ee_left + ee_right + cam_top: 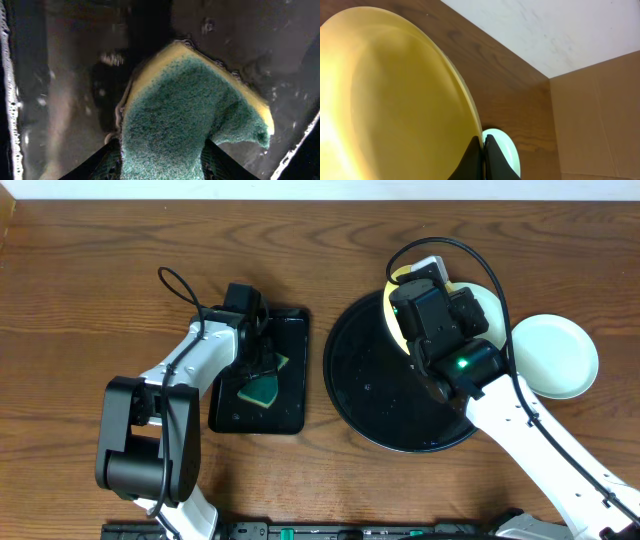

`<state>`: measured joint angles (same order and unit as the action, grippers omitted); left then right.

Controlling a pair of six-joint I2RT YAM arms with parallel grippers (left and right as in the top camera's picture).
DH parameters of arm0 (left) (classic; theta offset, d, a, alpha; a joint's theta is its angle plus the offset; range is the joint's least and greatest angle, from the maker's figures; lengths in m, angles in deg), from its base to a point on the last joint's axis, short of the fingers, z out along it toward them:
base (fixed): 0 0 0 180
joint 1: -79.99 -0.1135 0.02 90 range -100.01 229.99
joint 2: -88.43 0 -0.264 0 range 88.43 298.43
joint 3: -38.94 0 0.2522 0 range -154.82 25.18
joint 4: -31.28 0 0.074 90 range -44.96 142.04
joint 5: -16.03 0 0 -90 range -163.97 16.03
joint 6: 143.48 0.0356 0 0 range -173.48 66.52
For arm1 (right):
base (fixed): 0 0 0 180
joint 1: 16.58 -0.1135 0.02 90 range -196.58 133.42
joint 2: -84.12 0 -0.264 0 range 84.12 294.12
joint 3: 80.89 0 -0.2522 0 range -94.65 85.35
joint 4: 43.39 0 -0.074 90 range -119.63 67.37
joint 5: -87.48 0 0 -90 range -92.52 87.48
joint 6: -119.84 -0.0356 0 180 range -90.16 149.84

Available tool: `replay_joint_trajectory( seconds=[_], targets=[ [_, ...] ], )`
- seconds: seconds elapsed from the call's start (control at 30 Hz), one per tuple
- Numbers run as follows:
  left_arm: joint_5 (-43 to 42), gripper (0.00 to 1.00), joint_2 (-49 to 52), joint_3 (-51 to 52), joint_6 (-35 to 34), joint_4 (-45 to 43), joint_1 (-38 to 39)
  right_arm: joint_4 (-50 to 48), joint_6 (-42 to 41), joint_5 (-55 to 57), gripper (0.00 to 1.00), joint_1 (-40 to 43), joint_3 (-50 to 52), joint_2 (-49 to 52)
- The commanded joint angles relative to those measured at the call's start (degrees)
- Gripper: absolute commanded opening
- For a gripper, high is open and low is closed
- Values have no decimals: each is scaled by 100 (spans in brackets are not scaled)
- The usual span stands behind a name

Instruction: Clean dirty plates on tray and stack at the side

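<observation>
My right gripper [483, 145] is shut on the rim of the pale yellow plate [395, 100] and holds it tilted on edge over the far side of the large round black tray [370, 395]; the plate [394, 308] is mostly hidden by the wrist from overhead. A pale blue-white plate [555, 356] lies on the wood to the right of the tray and shows in the right wrist view [502, 150]. My left gripper [160, 160] is part open around a green and yellow sponge [190, 115] over the small rectangular black tray [285, 410]. The third plate is partly behind my right wrist from overhead.
The rectangular tray's wet floor [65, 90] shows water drops and foam at its edge. A cardboard wall [600, 115] stands beyond the table at the right. Brown wood tabletop [90, 300] lies to the left.
</observation>
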<state>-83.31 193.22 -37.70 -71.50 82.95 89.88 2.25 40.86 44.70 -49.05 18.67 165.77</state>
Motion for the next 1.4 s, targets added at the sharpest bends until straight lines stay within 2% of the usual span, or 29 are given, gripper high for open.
replay_joint_trajectory(
  seconds=[0.0, 0.37, 0.4, 0.47, 0.53, 0.57, 0.87, 0.9, 0.97, 1.03, 1.37],
  targets=[
    [-315, 52, 11, 50, -4, 175, -17, -15, 15, 140, 1, -11, -116, -52],
    [-417, 54, 11, 81, -4, 299, -17, 4, 15, 140, 1, -11, -116, -52],
    [-415, 48, 11, 81, -4, 297, -17, 4, 15, 140, 1, -11, -116, -52],
    [-413, 26, 11, 81, -4, 289, -17, 7, 15, 140, 1, -11, -116, -52],
    [-413, 13, 11, 81, -4, 254, -17, 7, 15, 140, 1, -11, -116, -52],
    [-413, 9, 11, 81, -4, 232, -17, 7, 15, 140, 1, -11, -116, -52],
    [-149, 7, 9, 28, -4, -184, -24, 48, 15, 142, 1, -11, -116, -52],
    [-131, 11, 9, 22, -2, -240, -24, 52, 15, 142, 1, -11, -116, -52],
    [-133, 41, 9, 22, -4, -313, -24, 52, 15, 142, 1, -11, -116, -52],
    [-133, 56, 9, 22, -4, -328, -22, 48, 15, 140, 1, -11, -116, -52],
    [-136, 58, 9, 22, -4, -70, -22, 48, 13, 140, 1, -11, -116, -52]
  ],
)
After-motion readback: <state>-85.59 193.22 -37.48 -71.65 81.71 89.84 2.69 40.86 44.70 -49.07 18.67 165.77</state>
